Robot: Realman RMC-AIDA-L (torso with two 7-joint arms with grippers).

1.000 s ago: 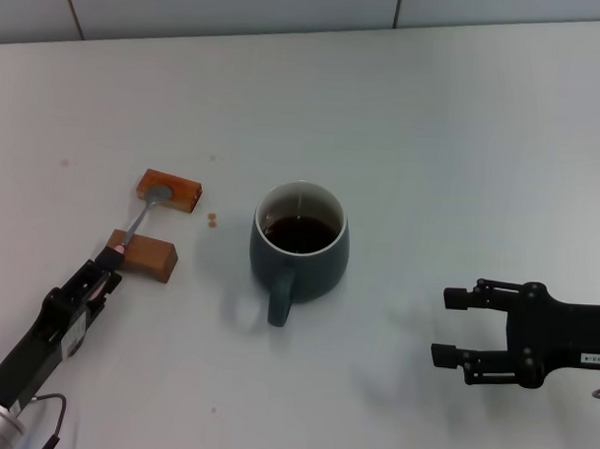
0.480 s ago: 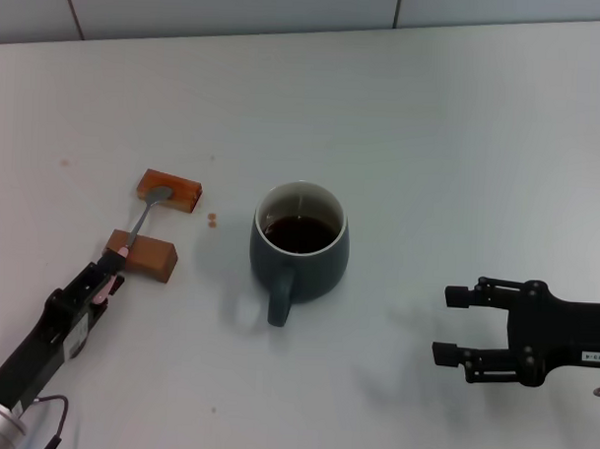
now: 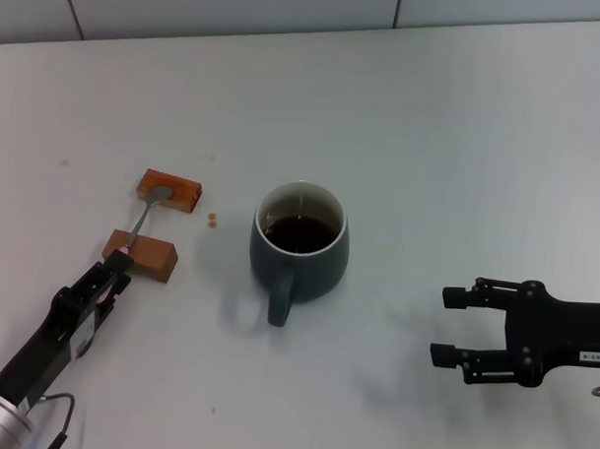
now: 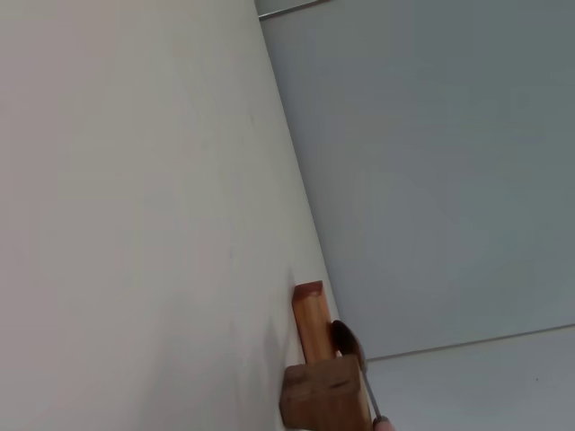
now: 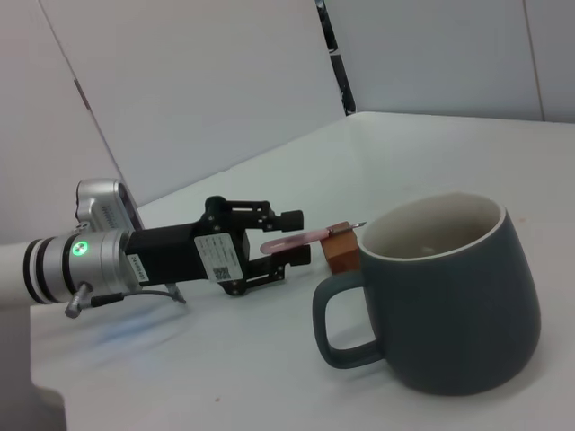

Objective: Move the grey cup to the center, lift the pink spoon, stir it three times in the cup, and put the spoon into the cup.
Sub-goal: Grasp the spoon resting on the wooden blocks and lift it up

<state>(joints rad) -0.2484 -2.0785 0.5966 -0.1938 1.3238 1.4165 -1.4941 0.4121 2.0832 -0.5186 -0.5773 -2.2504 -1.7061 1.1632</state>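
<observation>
Pink spoon (image 3: 140, 223) handle lies between left gripper (image 3: 109, 281) open jaws.

Lab-like test bench: bare white table (image 3: 461, 132), plain panel walls (image 5: 207, 81).

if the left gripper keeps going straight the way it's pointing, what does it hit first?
Most likely the pale pink handle of the pink spoon, which sits between the open jaws of the left gripper. Behind it is the near brown rectangular block. Depth is unclear from the head view.

Blue-grey cup (image 3: 299, 246) with pale inside, dark brown liquid; pink-handled silver spoon (image 3: 140, 222); brown blocks (image 3: 169, 189); black grippers (image 3: 456, 327); white table (image 3: 431, 140).
</observation>
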